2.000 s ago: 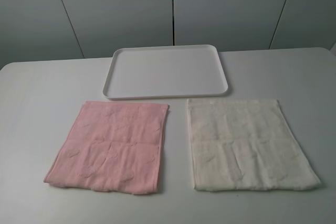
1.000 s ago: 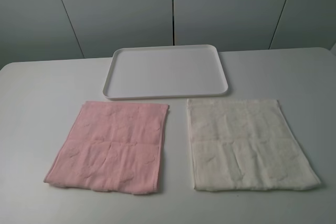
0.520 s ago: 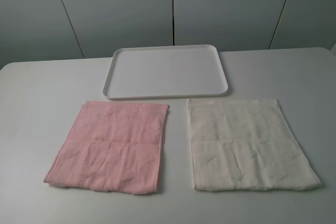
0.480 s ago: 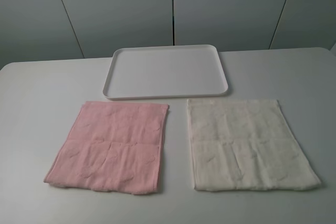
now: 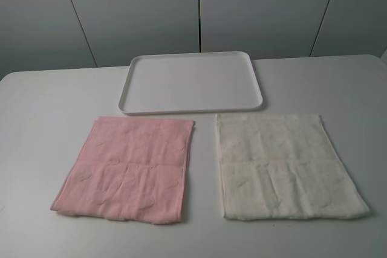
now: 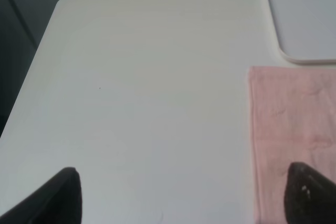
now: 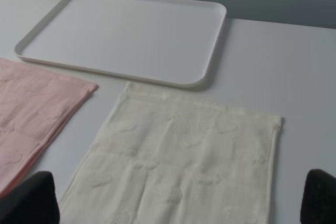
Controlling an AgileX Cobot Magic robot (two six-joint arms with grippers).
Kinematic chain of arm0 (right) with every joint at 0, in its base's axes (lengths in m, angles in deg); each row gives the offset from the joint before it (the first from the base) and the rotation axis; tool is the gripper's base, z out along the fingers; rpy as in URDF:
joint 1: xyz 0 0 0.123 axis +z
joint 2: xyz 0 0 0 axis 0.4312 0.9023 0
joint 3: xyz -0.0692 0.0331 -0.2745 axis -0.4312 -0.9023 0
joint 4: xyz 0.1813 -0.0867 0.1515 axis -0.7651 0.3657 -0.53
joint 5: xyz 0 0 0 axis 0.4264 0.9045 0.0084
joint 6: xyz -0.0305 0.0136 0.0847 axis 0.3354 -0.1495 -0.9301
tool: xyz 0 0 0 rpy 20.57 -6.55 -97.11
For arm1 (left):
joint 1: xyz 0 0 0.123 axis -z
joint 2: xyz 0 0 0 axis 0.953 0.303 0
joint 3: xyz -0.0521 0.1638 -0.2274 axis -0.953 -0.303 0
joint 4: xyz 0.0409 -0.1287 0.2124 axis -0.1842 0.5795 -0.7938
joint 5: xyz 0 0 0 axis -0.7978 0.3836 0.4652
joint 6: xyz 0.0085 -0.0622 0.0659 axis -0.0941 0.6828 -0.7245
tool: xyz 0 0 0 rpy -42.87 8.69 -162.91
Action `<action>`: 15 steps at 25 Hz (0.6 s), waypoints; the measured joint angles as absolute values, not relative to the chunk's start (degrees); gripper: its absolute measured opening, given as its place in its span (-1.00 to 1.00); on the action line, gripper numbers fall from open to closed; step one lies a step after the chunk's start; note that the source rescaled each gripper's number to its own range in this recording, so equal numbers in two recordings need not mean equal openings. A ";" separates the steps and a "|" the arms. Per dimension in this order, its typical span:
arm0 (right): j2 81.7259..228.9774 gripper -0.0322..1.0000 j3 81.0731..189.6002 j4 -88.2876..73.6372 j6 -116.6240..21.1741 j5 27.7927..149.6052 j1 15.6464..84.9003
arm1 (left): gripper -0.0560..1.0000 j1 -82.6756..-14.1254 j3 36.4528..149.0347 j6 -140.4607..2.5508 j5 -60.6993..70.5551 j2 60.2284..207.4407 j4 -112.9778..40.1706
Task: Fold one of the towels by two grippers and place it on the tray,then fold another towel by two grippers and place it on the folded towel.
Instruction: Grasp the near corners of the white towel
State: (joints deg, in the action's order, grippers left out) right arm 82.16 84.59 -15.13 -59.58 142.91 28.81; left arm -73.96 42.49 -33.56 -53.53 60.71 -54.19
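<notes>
On the counter [image 5: 36, 137], just in front of the bare white tray [image 5: 190, 111], the cream-white towel [image 5: 287, 164] and pink towel [image 5: 127, 170] lie flat, not folded. Every step is left. My left tool [image 6: 184, 195] and right tool [image 7: 178, 198] stand wide apart, holding nothing.

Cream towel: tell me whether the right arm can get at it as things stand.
Probably yes. The cream towel lies flat on the table with nothing on it. The right tool is open and points toward it, with nothing in between.

Bright, soft, even light with only faint shadows; all three views slightly hazy
</notes>
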 joint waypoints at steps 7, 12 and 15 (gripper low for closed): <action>82.07 1.00 85.97 -15.06 -59.58 142.81 28.81 | 0.98 -73.96 43.32 -36.93 -53.66 60.74 -54.19; 87.09 1.00 88.92 -13.53 -59.45 142.81 28.81 | 0.98 -73.96 46.71 -42.07 -53.36 67.79 -54.19; 94.33 1.00 91.18 -13.53 -58.77 142.22 28.81 | 0.98 -73.96 48.29 -44.72 -51.55 75.29 -53.75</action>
